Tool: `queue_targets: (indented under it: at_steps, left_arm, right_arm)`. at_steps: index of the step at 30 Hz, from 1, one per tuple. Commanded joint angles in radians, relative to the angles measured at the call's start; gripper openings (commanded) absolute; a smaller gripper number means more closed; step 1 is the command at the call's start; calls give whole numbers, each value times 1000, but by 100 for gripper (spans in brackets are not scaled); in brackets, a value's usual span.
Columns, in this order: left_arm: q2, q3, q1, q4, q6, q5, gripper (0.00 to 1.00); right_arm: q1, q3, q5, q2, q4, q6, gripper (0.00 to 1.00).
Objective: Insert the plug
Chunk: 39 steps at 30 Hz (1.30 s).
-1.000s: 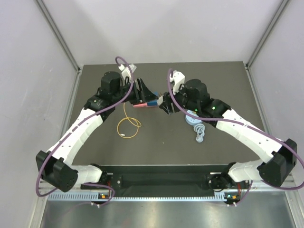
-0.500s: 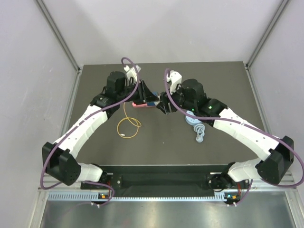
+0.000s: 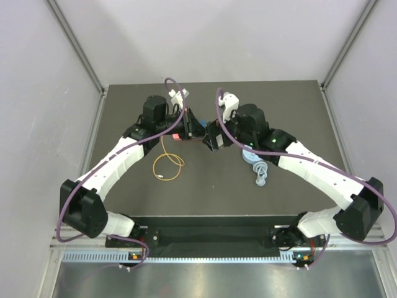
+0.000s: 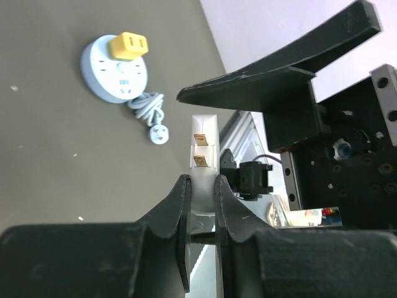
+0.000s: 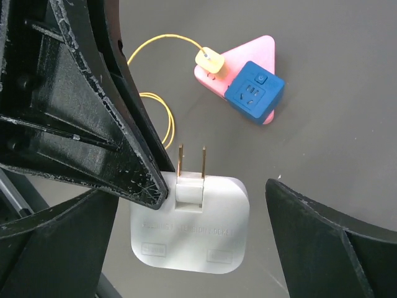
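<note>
**Above the desk, a plug adapter held between two arms**

Over the far middle of the desk (image 3: pixel 211 186) we see the left arm's fingers (image 4: pixel 181 205) closed on a white plug adapter (image 4: pixel 205 139), its two brass prongs bare. The right arm's fingers (image 5: pixel 310 236) stand wide apart on either side of it, touching nothing.

We find raised lettering on the adapter's face, too faint to read. A blue cube socket (image 5: pixel 254 93) carries a power symbol. It sits on a pink triangular base (image 5: pixel 260 53), with a small yellow plug (image 5: pixel 209 60) beside it on a yellow cable (image 5: pixel 155 40).

A round pale-blue power strip (image 4: pixel 115 77) bears a yellow plug head (image 4: pixel 130 45) and grey markings we cannot make out. The left arm's finger hides one corner of the adapter from the right wrist camera.
</note>
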Motion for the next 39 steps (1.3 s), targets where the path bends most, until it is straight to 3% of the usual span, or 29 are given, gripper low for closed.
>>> queue_targets:
  at_steps: [1, 6, 10, 13, 15, 19, 20, 24, 30, 31, 39]
  left_arm:
    - [-37, 5, -3, 110, -21, 73, 0]
    - [-51, 7, -2, 190, -54, 97, 0]
    - [-53, 24, -2, 228, -59, 88, 0]
    - [-57, 5, -2, 302, -119, 100, 0]
    - [-66, -21, -3, 445, -203, 114, 0]
    - [-85, -84, -11, 676, -320, 102, 0]
    - [-88, -88, -17, 720, -330, 94, 0]
    - [-102, -82, -49, 741, -337, 36, 0]
    - [-126, -99, -104, 773, -329, -45, 0]
    - [-125, -101, -112, 771, -329, -54, 0]
    - [-114, -136, -141, 833, -337, -93, 0]
  right_arm:
    - [9, -14, 21, -98, 65, 62, 100]
    - [1, -99, 33, -250, 100, 122, 100]
    - [-16, -215, 177, -417, 167, 249, 100]
    - [-65, -275, 119, -522, 262, 319, 100]
    - [-89, -298, 109, -565, 301, 412, 100]
    - [-117, -378, 142, -591, 365, 644, 100]
    - [-117, -408, 126, -595, 490, 689, 100]
    - [-117, -511, 44, -568, 767, 812, 97]
    - [-116, -510, -25, -490, 926, 847, 91]
    - [-116, -513, -25, -484, 947, 852, 89]
    - [-102, -560, -7, -448, 1073, 899, 46]
